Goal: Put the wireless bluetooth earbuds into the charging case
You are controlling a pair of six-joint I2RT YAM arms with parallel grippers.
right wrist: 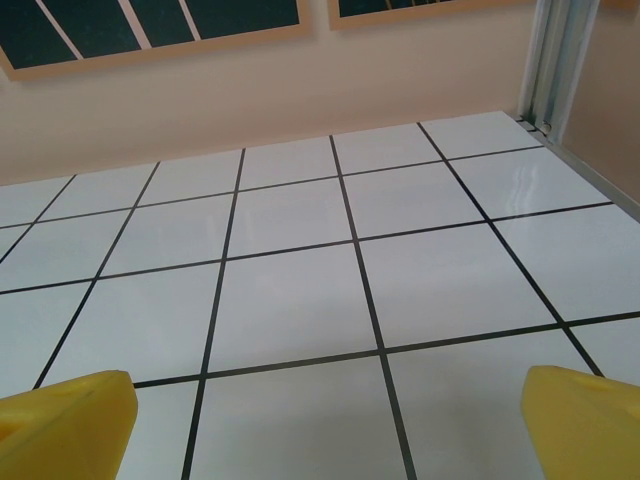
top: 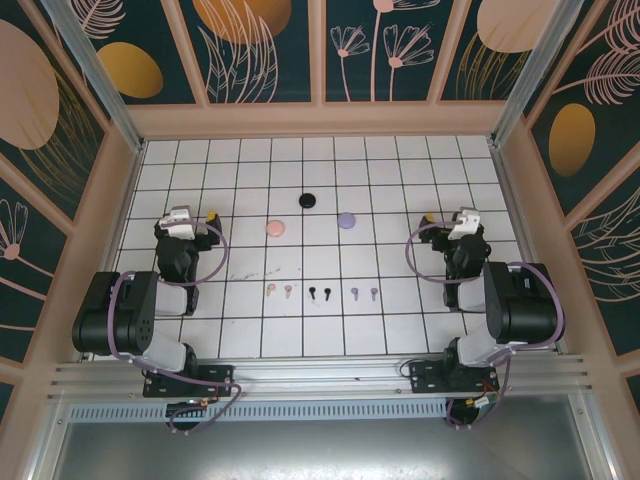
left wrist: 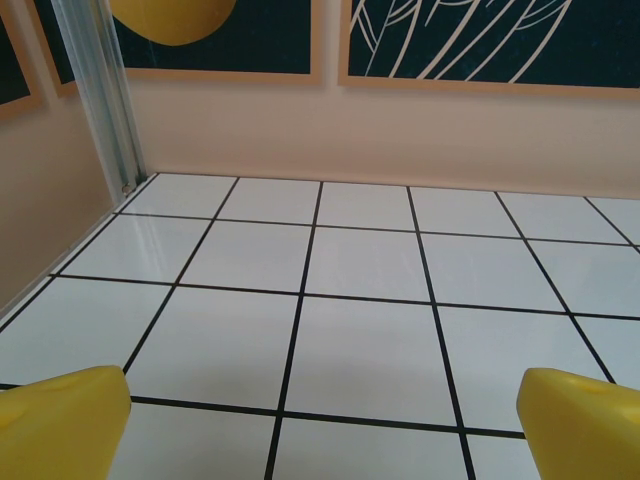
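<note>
A white tiled table (top: 240,330) carries 2 black arms at its near edge: the left arm (top: 125,315) by the left edge, the right arm (top: 515,305) by the right. The left gripper (top: 205,228) and right gripper (top: 432,228) hang over bare tiles, yellow jaws spread wide, holding nothing. Mid-table lie the pink case (top: 275,228), black case (top: 308,201) and lavender case (top: 346,220). Nearer the front edge, the wireless bluetooth earbuds sit in 1 row of 6, left to right: pink pair (top: 271,291), black pair (top: 312,292), lavender pair (top: 355,292).
</note>
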